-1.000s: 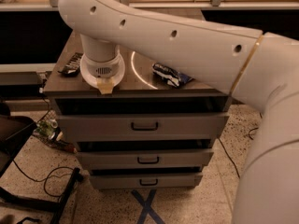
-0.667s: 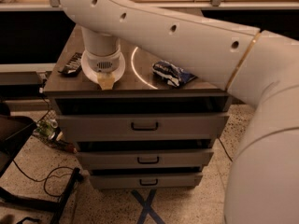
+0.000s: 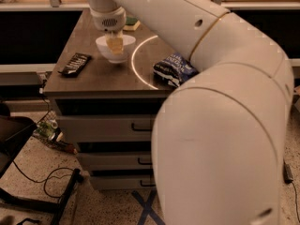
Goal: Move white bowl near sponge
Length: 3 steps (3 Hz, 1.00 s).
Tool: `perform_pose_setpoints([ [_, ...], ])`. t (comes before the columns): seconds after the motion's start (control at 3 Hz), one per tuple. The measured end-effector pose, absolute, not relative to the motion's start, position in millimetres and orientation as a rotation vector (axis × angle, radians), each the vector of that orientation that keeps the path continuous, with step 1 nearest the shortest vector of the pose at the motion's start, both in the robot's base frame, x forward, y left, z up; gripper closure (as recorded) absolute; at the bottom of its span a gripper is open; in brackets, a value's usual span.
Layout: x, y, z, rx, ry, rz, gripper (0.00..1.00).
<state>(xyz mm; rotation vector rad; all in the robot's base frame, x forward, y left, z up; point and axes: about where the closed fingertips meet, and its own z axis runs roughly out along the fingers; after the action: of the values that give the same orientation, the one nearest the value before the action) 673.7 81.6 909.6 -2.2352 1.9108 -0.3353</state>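
The white bowl (image 3: 115, 50) is held by my gripper above the wooden cabinet top (image 3: 108, 76), left of the middle. My gripper (image 3: 114, 43) hangs straight down from the arm, with its tip inside the bowl's rim. The sponge (image 3: 131, 22), yellow with a dark green top, lies just behind and to the right of the bowl, partly hidden by the arm.
A flat black snack bar wrapper (image 3: 75, 63) lies at the left edge of the top. A blue chip bag (image 3: 174, 69) lies to the right. My big white arm (image 3: 220, 125) fills the right side of the view. Drawers (image 3: 126, 125) are below, and cables lie on the floor at the left.
The gripper now sits farther back over the cabinet top, closer to the sponge. The white bowl now shows under it. The view of the cabinet has not shifted.
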Motion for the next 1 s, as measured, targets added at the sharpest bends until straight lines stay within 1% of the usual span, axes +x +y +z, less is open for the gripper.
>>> perform_pose_setpoints([
  [0.67,731,72,959,-2.099,1.934,-0.435,1.0],
  [1.0,759,66,964,-2.015,1.97,-0.526,1.0],
])
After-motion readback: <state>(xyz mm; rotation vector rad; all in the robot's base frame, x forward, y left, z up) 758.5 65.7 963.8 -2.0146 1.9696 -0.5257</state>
